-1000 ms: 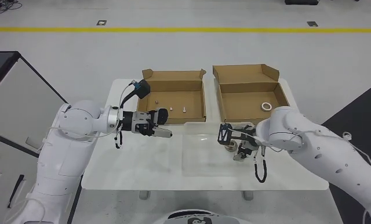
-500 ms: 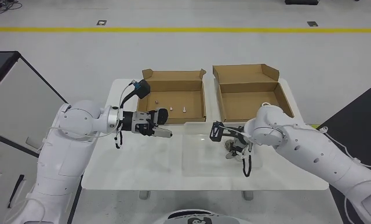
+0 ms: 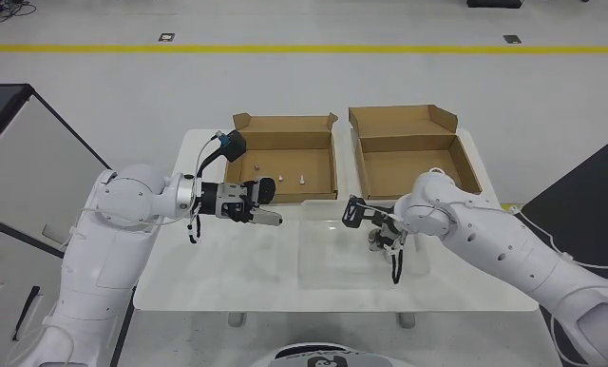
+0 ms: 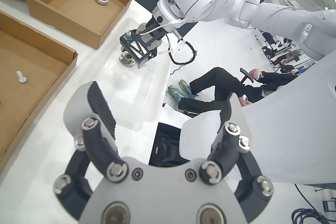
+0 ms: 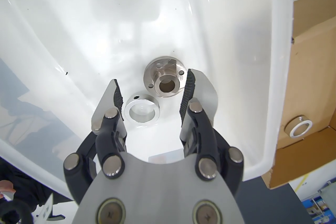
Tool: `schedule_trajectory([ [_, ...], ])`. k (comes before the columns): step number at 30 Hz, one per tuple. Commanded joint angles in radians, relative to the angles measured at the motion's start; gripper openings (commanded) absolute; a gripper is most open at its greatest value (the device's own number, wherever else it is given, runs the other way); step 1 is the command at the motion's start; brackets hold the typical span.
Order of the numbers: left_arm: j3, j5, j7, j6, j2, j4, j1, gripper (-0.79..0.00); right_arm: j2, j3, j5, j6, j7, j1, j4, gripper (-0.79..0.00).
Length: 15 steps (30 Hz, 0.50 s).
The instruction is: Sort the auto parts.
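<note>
White tabletop [image 3: 218, 272], seen from above, carried a translucent plastic tray [image 3: 328, 267]. Left wrist view: the left gripper [image 4: 161, 93] hung spread, empty. Right wrist view: the right gripper [image 5: 152, 78] gaped over a silver ring collar [image 5: 142, 110] and flanged steel hub [image 5: 164, 80] near the tray's middle. Pickup looked to be in hand, calling for lowering, centring on one part and closing.

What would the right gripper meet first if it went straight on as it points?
Probably the hub in the tray, which stands taller than the ring beside it; both lie just ahead of the open right gripper, though depth is unclear.
</note>
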Motion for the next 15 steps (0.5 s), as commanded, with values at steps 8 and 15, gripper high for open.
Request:
schedule_trajectory([
  [8, 0.000, 0.000, 0.000, 0.000, 0.000, 0.000, 0.000, 0.000, -0.013, -0.001, -0.031, 0.030, 0.012, -0.003, 0.018, -0.406],
  [15, 0.000, 0.000, 0.000, 0.000, 0.000, 0.000, 0.000, 0.000, -0.017, 0.005, -0.056, 0.046, 0.019, -0.014, 0.017, -0.419],
])
